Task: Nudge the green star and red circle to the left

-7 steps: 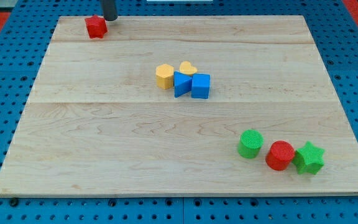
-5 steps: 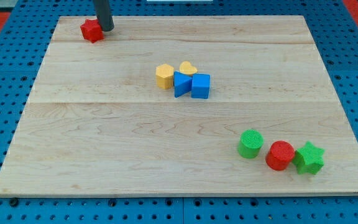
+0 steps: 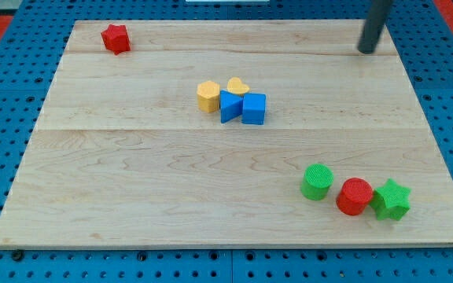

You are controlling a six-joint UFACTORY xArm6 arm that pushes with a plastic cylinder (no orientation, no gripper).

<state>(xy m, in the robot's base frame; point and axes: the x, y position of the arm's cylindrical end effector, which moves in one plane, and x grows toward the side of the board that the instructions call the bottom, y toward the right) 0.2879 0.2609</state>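
One dark rod is all there is here: no fingers at all, so nothing opens, closes or holds anything. My tip (image 3: 366, 52) stands near the view's top right corner of the wooden surface (image 3: 132, 196), with no block close to it.

The two blocks I am to move lie well apart from the tip, near the view's bottom right. The green star (image 3: 391, 200) is the one furthest to the view's right, and the red circle (image 3: 355, 196) sits just to its left, touching it or very nearly. A green cylinder (image 3: 317, 181) stands just beside the red circle on its left, a little higher in the view.

Further off, a tight cluster sits mid-surface: a yellow hexagon (image 3: 208, 97), a yellow heart (image 3: 237, 86), a blue triangle (image 3: 229, 106) and a blue cube (image 3: 254, 108). A red star (image 3: 116, 38) lies alone at the view's top left.

To do this well, I judge the tip should travel down the view's right side of the surface, staying clear of the star, and settle to the star's right, level with its middle. A slow, straight push toward the view's left should then carry the star into the circle so both go together. An off-centre contact would likely spin the star or let the circle slip sideways, and the green cylinder may get shoved along too.
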